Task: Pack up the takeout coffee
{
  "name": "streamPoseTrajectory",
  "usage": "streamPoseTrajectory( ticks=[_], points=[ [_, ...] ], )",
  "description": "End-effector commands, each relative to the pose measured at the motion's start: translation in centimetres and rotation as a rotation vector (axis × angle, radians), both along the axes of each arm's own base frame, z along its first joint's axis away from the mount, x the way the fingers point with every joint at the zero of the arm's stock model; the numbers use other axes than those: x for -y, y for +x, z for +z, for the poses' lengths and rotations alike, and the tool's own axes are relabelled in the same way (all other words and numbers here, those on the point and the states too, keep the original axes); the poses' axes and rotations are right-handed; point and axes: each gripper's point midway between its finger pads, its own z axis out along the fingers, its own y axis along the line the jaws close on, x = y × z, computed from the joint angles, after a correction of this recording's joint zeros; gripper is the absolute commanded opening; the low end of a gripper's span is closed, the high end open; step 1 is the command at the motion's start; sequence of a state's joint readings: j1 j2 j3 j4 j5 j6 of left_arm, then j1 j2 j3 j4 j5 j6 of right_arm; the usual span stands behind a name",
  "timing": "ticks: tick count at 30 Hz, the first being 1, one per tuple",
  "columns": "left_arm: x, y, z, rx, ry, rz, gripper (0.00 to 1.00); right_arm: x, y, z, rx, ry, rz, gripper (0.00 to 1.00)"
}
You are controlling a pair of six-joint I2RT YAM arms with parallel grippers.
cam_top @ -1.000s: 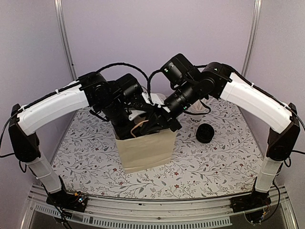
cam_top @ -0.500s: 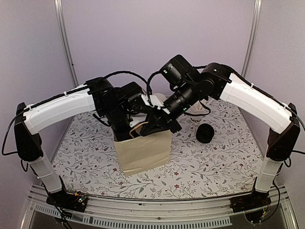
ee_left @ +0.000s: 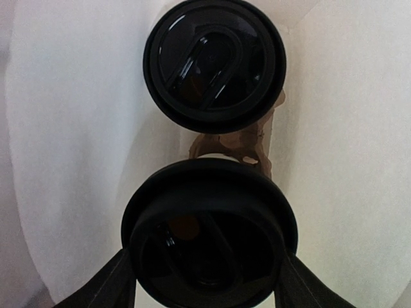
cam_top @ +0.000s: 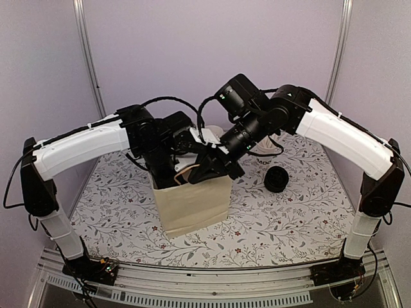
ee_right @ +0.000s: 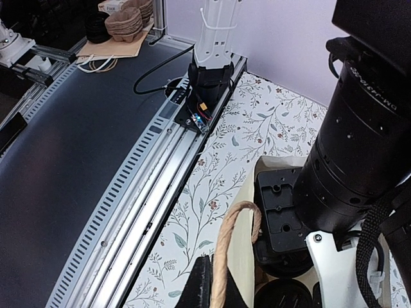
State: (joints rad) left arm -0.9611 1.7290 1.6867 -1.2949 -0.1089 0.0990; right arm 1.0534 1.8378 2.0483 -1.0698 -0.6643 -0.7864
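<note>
1. Left gripper (ee_left: pixel 204 283) clasps a lidded coffee cup (ee_left: pixel 209 237) inside the bag (cam_top: pixel 196 205), beside a second cup (ee_left: pixel 214 64) farther in.
2. Right gripper (ee_right: pixel 215 292) pinches shut on the bag handle (ee_right: pixel 225 250), likely to hold the mouth open.

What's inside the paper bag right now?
Two black-lidded cups: far cup standing free, near cup held in the left hand. Lids cover the cup bodies and much of the paper bag floor.
</note>
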Motion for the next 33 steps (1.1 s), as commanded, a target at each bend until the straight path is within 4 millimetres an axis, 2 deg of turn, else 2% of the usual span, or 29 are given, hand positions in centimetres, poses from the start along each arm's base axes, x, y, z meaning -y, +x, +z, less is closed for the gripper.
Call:
streamPoseTrajectory(
  ticks=[1, 8, 12, 19, 26, 31, 33],
  points=[
    [0.3, 0.5, 1.9, 0.041, -0.057, 0.016, 0.71, -0.4, -0.2, -0.8, -0.004, -0.015, 0.014, 0.03],
    [1.9, 0.4, 9.2, 0.148, -0.266, -0.01, 0.76, -0.7, 0.2, -1.0, 0.007, -0.018, -0.002, 0.04],
    [1.9, 0.2, 11.9, 0.19, -0.336, -0.019, 0.77, -1.1, 1.0, -1.2, 0.02, -0.021, -0.036, 0.06],
    [1.2, 0.2, 14.3, 0.254, -0.371, -0.022, 0.79, -1.5, 1.8, -1.0, 0.037, -0.018, -0.071, 0.19],
    [0.7, 0.0, 16.5, 0.301, -0.416, -0.028, 0.79, -1.1, 2.1, 0.1, 0.073, -0.008, -0.088, 0.46],
    [0.7, -0.7, 16.3, 0.274, -0.427, -0.053, 0.75, -0.8, 2.4, 0.6, 0.102, -0.007, -0.105, 0.48],
    [0.7, -0.8, 15.5, 0.255, -0.409, -0.056, 0.75, -0.6, 2.3, 0.6, 0.106, -0.014, -0.103, 0.53]
  ],
)
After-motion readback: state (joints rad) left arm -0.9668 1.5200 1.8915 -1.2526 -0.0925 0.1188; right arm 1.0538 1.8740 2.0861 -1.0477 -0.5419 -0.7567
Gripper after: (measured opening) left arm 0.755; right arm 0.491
